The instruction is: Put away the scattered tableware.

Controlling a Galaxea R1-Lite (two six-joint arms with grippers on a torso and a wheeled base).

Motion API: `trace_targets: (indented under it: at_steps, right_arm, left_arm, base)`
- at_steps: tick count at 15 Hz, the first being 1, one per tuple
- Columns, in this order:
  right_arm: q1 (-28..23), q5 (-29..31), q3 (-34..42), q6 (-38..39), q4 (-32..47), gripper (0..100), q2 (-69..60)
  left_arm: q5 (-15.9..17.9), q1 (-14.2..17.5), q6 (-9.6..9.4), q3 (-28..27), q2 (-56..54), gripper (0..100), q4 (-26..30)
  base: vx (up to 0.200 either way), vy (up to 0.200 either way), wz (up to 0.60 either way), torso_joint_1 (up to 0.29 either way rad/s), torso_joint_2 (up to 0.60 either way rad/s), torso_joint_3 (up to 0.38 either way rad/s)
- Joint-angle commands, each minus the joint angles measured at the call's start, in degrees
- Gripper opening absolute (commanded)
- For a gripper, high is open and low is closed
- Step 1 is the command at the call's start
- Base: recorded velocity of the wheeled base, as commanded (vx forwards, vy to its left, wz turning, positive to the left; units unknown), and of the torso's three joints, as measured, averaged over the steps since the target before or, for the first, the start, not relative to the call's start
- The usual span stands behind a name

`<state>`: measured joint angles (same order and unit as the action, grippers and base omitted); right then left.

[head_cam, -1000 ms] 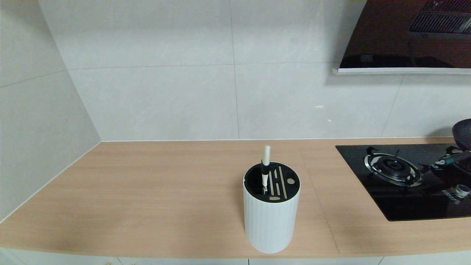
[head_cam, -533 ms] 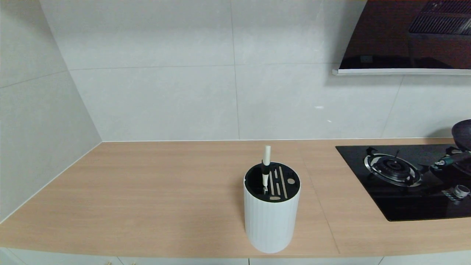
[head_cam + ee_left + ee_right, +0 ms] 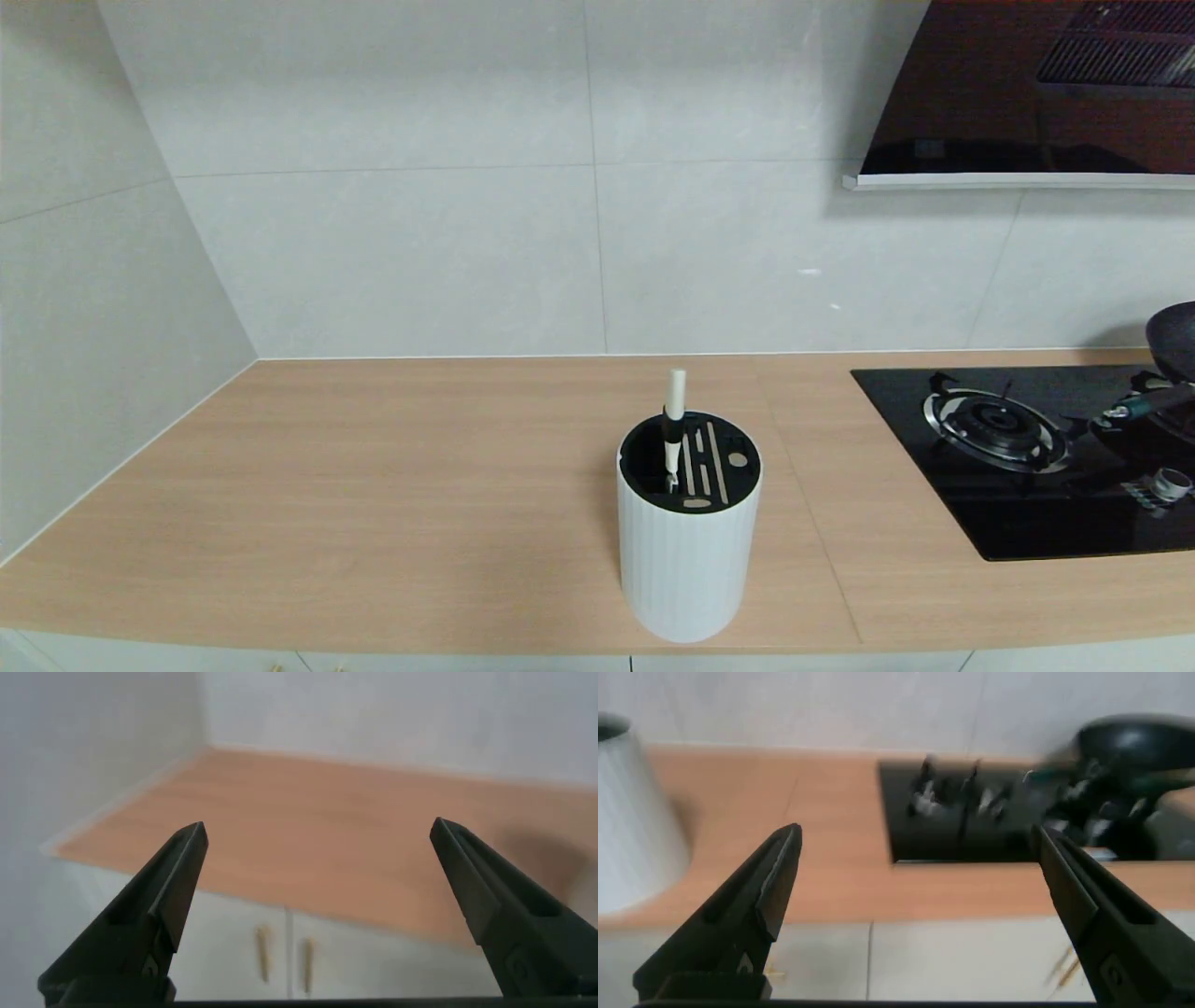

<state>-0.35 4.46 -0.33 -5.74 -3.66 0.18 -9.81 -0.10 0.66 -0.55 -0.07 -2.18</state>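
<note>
The left gripper (image 3: pixel 318 829) and right gripper (image 3: pixel 918 833) are held wide open and empty, off the worktop's (image 3: pixel 420 485) front edge. The white-handled utensil (image 3: pixel 674 411) is stood upright in the holder (image 3: pixel 689 560) by that edge. Nothing's been shifted lately, so the tidying is probably finished.

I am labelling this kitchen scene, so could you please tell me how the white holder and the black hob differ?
The white holder is a tall ribbed cylinder standing upright near the front edge of the wooden counter; the black hob is a flat glossy panel at the right. The white holder has one utensil standing in it; the black hob carries a dark pan. Both sit on that counter.
</note>
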Motion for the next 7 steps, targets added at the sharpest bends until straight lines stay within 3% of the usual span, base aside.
trace_targets:
  at_steps: [1,2,3,7]
  right_arm:
    - [0.00,-1.65,0.33,0.12,0.14,100,-0.01]
    - [0.09,-3.49,0.33,0.12,3.57,100,0.08]
    - [0.09,-3.85,0.33,0.20,2.87,100,0.08]
    - [0.09,-5.16,0.33,1.52,2.60,100,-0.01]
  left_arm:
    - [1.90,0.01,0.04,0.55,0.07,100,0.07]
    - [5.51,0.01,-0.22,0.55,0.07,100,1.74]
    - [6.47,-0.08,-0.39,0.55,0.07,100,1.92]
    - [6.47,-0.17,-0.39,0.55,0.07,100,1.92]
  base:
    - [0.000,0.000,0.00,0.000,0.00,0.000]
    - [0.000,0.000,0.00,0.000,0.00,0.000]
    - [0.000,0.000,0.00,0.000,0.00,0.000]
    - [0.000,0.000,0.00,0.000,0.00,0.000]
